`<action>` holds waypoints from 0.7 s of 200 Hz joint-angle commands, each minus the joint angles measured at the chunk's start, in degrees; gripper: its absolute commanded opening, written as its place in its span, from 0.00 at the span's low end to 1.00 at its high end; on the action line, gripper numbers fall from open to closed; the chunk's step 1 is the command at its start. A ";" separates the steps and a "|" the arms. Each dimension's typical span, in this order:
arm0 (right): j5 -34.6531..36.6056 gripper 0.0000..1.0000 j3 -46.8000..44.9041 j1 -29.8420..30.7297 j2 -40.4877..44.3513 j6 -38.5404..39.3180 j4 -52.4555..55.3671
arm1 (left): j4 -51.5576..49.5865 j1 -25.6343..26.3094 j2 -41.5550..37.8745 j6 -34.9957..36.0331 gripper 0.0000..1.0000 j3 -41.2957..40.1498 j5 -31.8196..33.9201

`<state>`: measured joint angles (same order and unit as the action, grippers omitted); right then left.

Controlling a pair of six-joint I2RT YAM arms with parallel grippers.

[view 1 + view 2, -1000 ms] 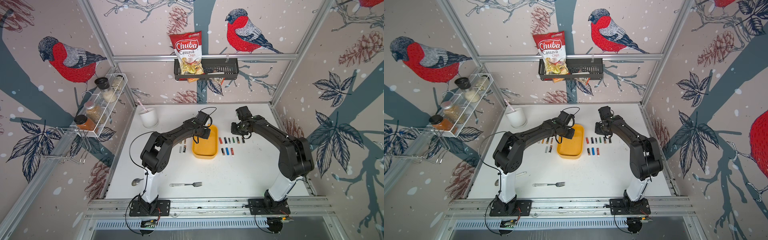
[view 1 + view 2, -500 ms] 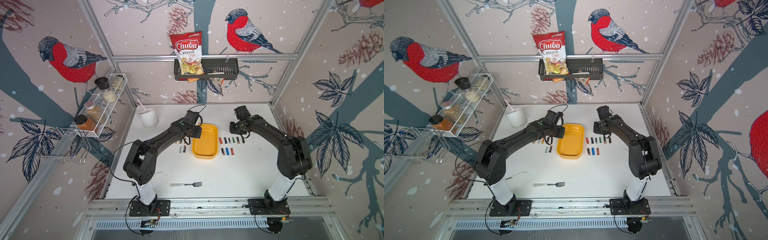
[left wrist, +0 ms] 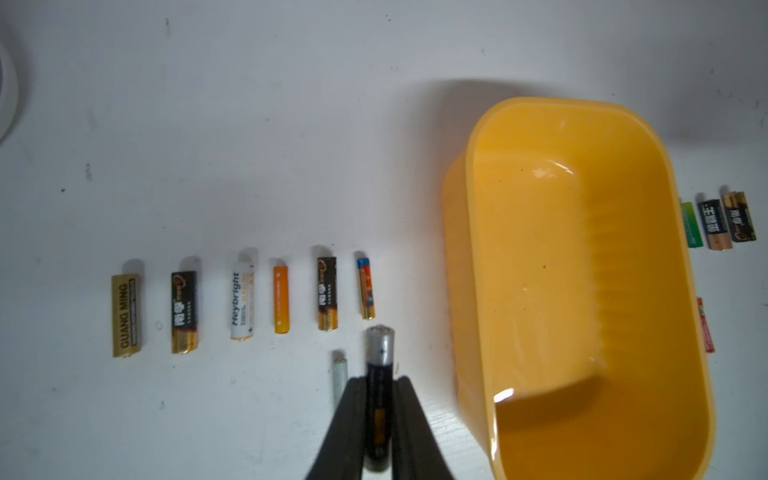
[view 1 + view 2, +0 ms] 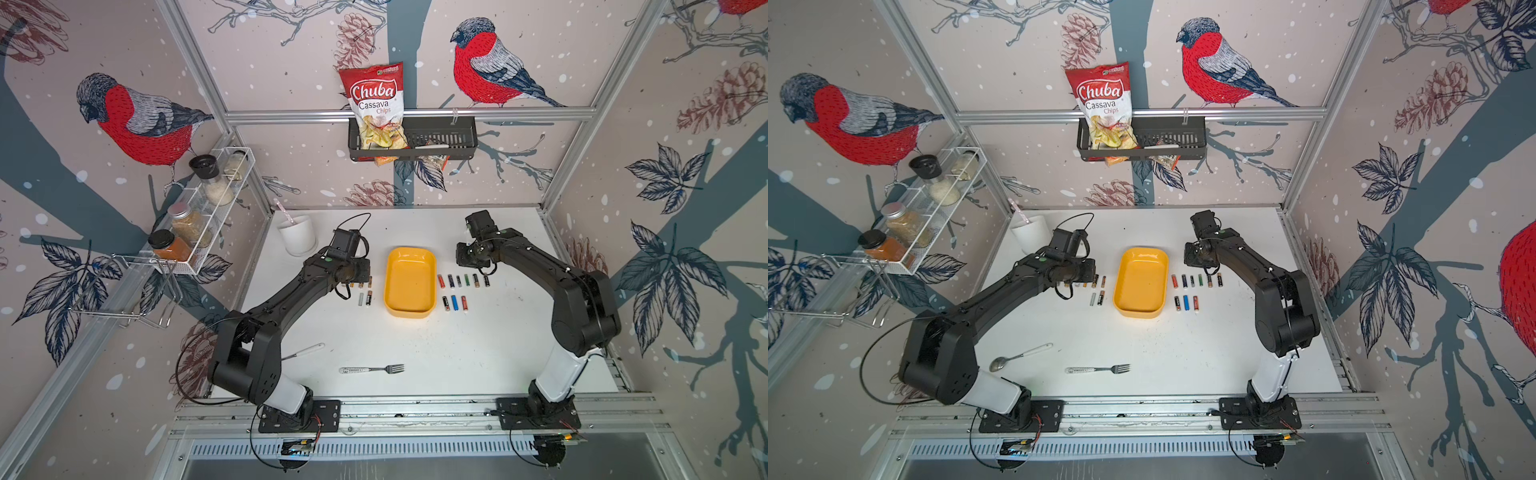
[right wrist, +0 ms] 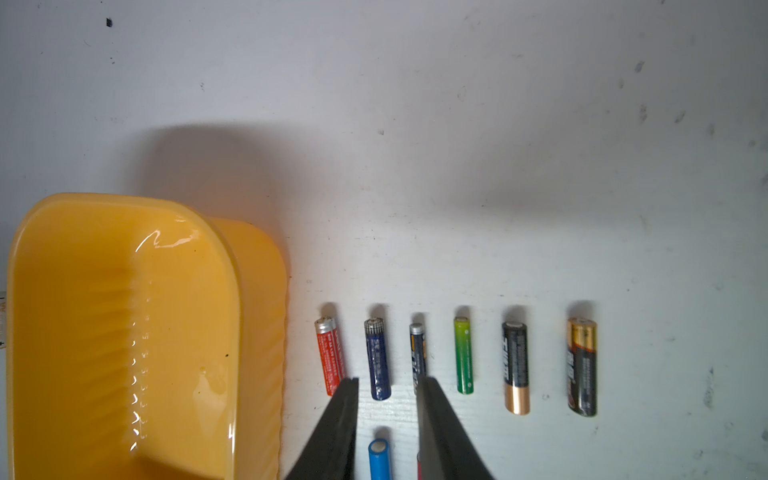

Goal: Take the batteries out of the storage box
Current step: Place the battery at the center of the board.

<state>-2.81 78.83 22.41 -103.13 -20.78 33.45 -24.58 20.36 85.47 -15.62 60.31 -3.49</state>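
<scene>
**Box emptied, last battery in the grip**

The left end effector [image 3: 379, 380] is closed on a black battery [image 3: 379, 345], which is gripped lengthwise between the fingers. It is held well above the counter [image 3: 208, 124], seen just beside a silver battery [image 3: 339, 372]. The black battery does not touch the counter. Beyond it, a left row [image 3: 280, 299] of six batteries is laid out side by side, each apart from the next, on the counter beside the box [image 3: 540, 249].

The right end effector [image 5: 387, 380] is held narrowly open and nothing is gripped by it. A blue battery [image 5: 379, 457] lying on the counter is seen through the gap. Past the tips a right row [image 5: 463, 353] of six batteries is lined up on the other side of the box. In both top views the blue battery is flanked by two more in a shorter second line.

The box is seen bare inside in every view, with no battery left in it. The task is therefore judged almost finished. Only the black battery appears to remain, to be set down next to the silver one and released.
</scene>
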 commanded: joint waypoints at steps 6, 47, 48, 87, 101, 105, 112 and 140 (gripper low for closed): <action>0.00 0.31 0.54 0.39 -0.14 0.48 -0.13 | 2.00 -1.90 -2.07 0.96 0.16 -3.82 -0.73; 0.26 0.31 0.63 0.87 -0.40 0.47 0.23 | 5.75 -4.35 -2.39 1.72 0.17 -11.34 -2.63; 0.22 0.31 0.63 0.83 -0.45 0.47 0.27 | 5.80 -4.36 -2.36 1.77 0.17 -11.39 -2.65; 0.43 0.31 0.97 0.94 -0.80 0.39 0.54 | 8.16 -4.70 0.38 2.52 0.17 -13.65 -3.19; 0.42 0.31 1.16 0.99 -0.90 0.43 0.65 | 8.24 -4.71 1.70 2.65 0.17 -13.22 -3.61; 0.43 0.31 1.22 1.01 -0.94 0.39 0.65 | 8.25 -4.64 1.98 2.67 0.17 -13.21 -3.61; 0.48 0.31 1.32 1.10 -1.03 0.47 0.74 | 8.54 -4.78 2.39 2.58 0.17 -13.06 -3.44; 0.40 0.31 1.84 1.12 -1.38 0.48 0.83 | 8.92 -4.77 3.41 2.36 0.17 -13.02 -3.20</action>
<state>-2.76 80.03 23.44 -104.14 -20.80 33.65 -17.74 15.84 88.27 -13.52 46.98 -6.24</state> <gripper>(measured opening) 0.312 0.167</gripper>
